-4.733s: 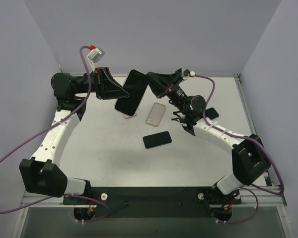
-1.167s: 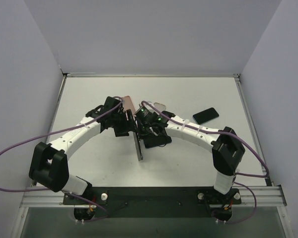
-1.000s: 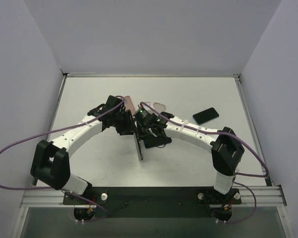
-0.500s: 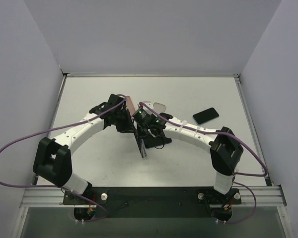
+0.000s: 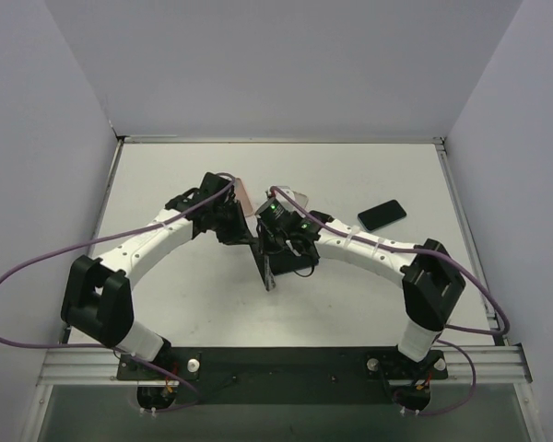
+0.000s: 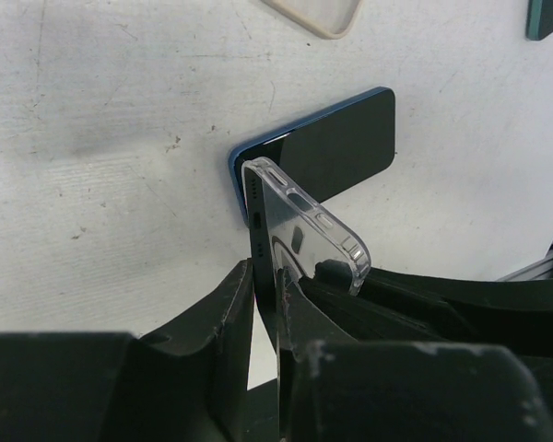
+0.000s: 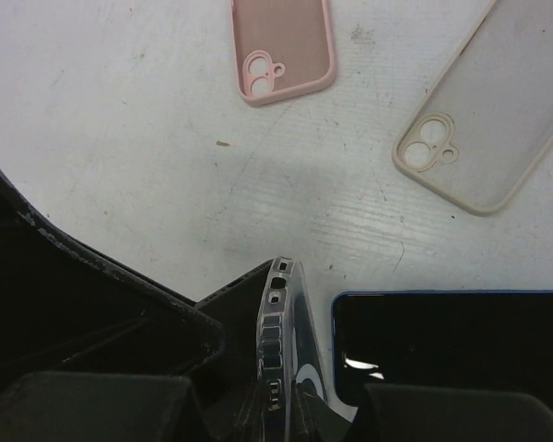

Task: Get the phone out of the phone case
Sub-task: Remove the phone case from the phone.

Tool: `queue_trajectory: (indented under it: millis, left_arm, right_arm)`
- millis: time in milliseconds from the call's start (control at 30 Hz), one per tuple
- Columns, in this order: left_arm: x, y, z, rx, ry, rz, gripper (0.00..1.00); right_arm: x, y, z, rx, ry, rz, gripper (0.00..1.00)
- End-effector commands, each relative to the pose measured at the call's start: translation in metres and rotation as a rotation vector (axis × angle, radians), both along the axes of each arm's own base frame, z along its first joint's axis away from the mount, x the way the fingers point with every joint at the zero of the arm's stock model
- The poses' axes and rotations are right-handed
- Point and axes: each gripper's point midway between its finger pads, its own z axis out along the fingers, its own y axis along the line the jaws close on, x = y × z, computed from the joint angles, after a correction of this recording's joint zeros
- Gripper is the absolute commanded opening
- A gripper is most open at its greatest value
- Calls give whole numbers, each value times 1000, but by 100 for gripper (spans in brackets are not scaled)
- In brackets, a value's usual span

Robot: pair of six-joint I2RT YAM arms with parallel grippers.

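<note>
A black phone (image 6: 261, 241) stands on edge in a clear case (image 6: 306, 214) at the table's middle; in the top view (image 5: 265, 267) it shows as a dark slab. My left gripper (image 6: 267, 290) is shut on the phone's upper end, also seen from the top (image 5: 242, 230). My right gripper (image 7: 281, 391) is shut on the clear case's edge (image 7: 281, 308) and meets the left from the other side (image 5: 276, 239). The case's top corner stands away from the phone. The black phone body (image 7: 230, 308) shows left of the case.
A dark blue phone (image 7: 452, 345) lies flat right beside the grip, under my right arm (image 5: 293, 264). A pink case (image 7: 281, 46) and a beige case (image 7: 484, 129) lie behind. Another black phone (image 5: 382, 215) lies at the right.
Both arms came down from high above the table's middle with the phone. In the last second the phone's lower end shifted slightly right and the right arm swung right.
</note>
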Motion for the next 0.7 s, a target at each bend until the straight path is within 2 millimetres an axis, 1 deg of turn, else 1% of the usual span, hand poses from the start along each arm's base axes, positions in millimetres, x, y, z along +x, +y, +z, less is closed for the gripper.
queue_trajectory:
  millis: [0, 33, 100, 200, 333, 433, 467, 533, 567, 667]
  left_arm:
    - [-18, 74, -20, 274, 98, 162, 0]
    - [-17, 74, -19, 270, 93, 162, 0]
    - [-16, 74, -17, 263, 85, 163, 0]
    - [-15, 75, -12, 259, 69, 160, 0]
    - [-14, 79, -3, 243, 44, 155, 0]
    - [-13, 84, 3, 241, 24, 150, 0]
    - [-15, 82, 8, 218, 20, 138, 0]
    - [-17, 83, 12, 209, 20, 134, 0]
    - [-19, 81, 17, 189, 13, 123, 0]
    - [-21, 79, 27, 157, -5, 116, 0]
  right_arm:
    - [22, -53, 38, -29, -84, -137, 0]
    - [22, -52, 42, -15, -85, -135, 0]
    - [21, -50, 42, -2, -78, -130, 0]
    - [20, -54, 41, -2, -77, -135, 0]
    - [22, -67, 34, -23, -68, -149, 0]
    - [22, -83, 26, -42, -53, -170, 0]
    - [22, -86, 24, -45, -50, -176, 0]
    - [23, -93, 24, -46, -50, -190, 0]
    - [22, -95, 21, -52, -45, -194, 0]
    - [24, -93, 24, -34, -50, -190, 0]
